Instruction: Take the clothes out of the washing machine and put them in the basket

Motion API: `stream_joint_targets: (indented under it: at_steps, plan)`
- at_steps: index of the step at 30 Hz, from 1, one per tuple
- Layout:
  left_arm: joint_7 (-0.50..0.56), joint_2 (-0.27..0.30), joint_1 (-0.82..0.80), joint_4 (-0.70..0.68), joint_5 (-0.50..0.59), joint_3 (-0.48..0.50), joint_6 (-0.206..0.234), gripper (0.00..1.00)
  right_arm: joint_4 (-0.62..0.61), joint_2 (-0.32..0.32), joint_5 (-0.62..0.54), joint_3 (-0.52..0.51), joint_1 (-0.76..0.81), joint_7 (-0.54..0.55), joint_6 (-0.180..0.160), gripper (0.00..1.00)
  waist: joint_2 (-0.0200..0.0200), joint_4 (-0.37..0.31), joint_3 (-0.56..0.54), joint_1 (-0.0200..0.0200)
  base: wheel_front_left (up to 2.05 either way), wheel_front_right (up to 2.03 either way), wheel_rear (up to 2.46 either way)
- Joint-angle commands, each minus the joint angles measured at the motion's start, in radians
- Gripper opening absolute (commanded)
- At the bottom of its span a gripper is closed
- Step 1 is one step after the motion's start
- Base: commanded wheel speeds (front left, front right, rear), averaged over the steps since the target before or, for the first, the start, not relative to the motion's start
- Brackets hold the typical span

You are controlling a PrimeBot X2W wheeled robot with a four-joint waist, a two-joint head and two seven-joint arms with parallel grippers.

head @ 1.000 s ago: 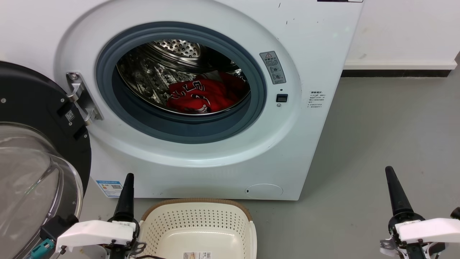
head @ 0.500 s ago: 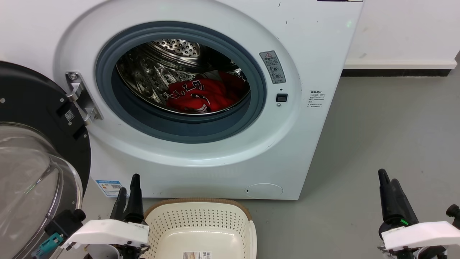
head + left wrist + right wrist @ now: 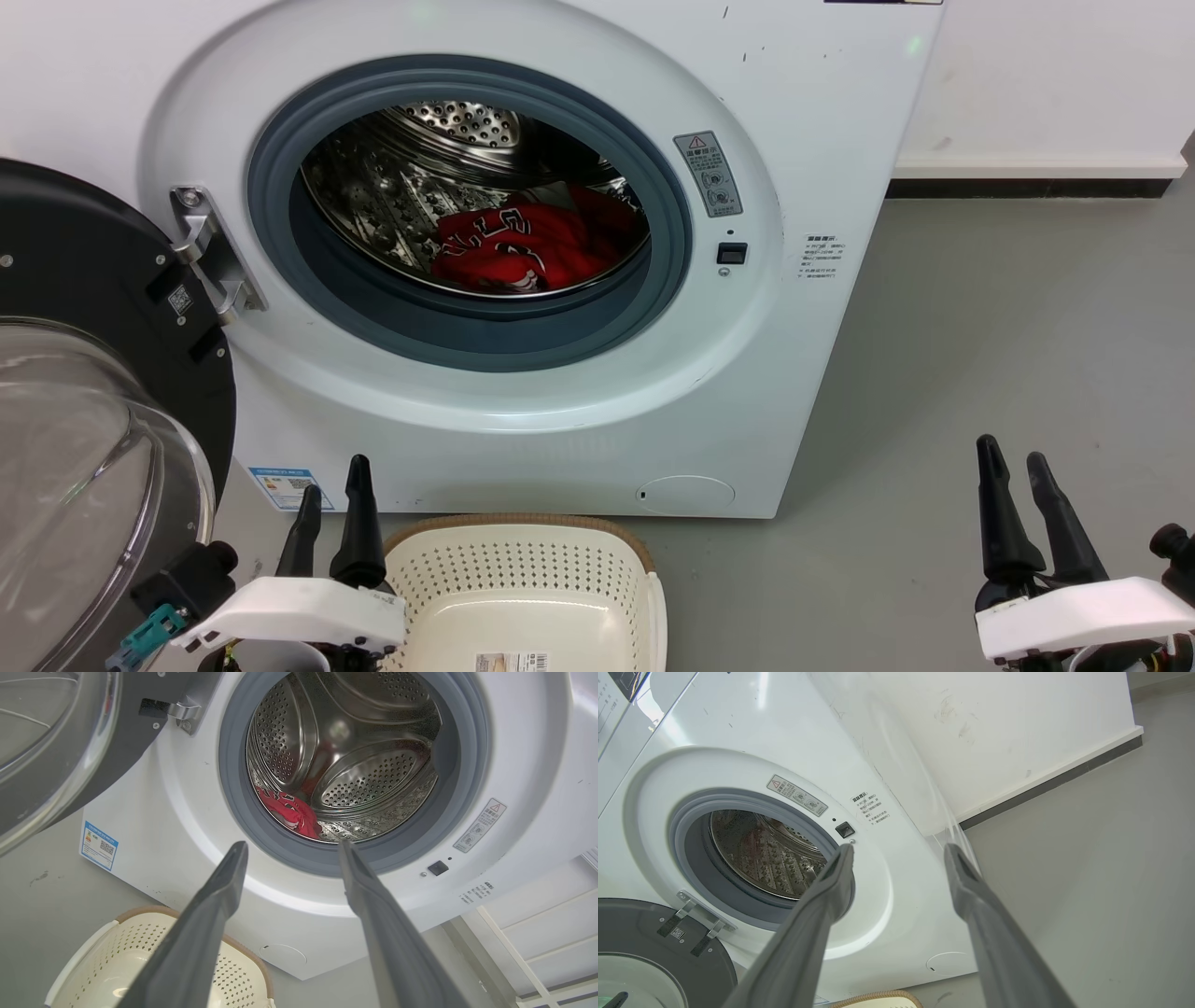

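Low at the left of the head view, the left gripper [image 3: 334,478]: fingers spread a fair way apart, gripping nothing, tips aimed up at the washing machine [image 3: 794,140]. From the left wrist, both tips level with the lower edge of the round opening, the grey seal [image 3: 231,788] just past them. Further beyond the tips, deep on the bottom of the steel drum [image 3: 373,774], the red clothes [image 3: 532,247], bunched in a heap with white and black lettering, well apart from either finger. Just right of this gripper, close beside its white casing, the cream basket [image 3: 513,525], set on the grey floor [image 3: 1008,308] at the foot of the machine, a label sticker [image 3: 512,663] on its base. To the gripper's left, the door [image 3: 93,271], swung wide open, black frame and bulging glass turned outward.

Well off to the right, the right gripper [image 3: 1010,450]: open about as wide, gripping nothing, poised over the floor, to the right of the machine's front corner. From the right wrist, one tip just below the black latch button [image 3: 844,829] beside the opening, the other at the machine's far edge, with white wall [image 3: 1017,742] and dark skirting [image 3: 1045,786] beyond
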Motion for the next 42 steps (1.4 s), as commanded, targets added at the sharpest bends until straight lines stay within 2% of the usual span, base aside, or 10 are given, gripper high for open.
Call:
stream_joint_targets:
  at_steps: [1, 20, 42]
  plan:
    - [-0.009, 0.002, -0.002, -0.016, 0.024, -0.004, 0.006, 1.0, -0.02, -0.002, -0.029, 0.002, 0.001, -0.008, 0.0, 1.0, -0.0001, 0.0, 0.0, 0.0, 0.0, 0.0, 0.0]
    - [-0.065, 0.003, 0.021, -0.029, 0.246, -0.026, 0.037, 1.0, -0.065, -0.002, -0.279, 0.011, 0.039, -0.065, 0.0, 1.0, -0.0001, -0.002, -0.001, 0.0, 0.0, 0.0, 0.0]
    - [-0.114, 0.004, 0.045, -0.016, 0.429, -0.048, 0.054, 1.0, -0.098, -0.001, -0.479, 0.018, 0.074, -0.114, 0.0, 1.0, -0.0001, -0.001, -0.009, 0.0, 0.0, 0.0, 0.0]
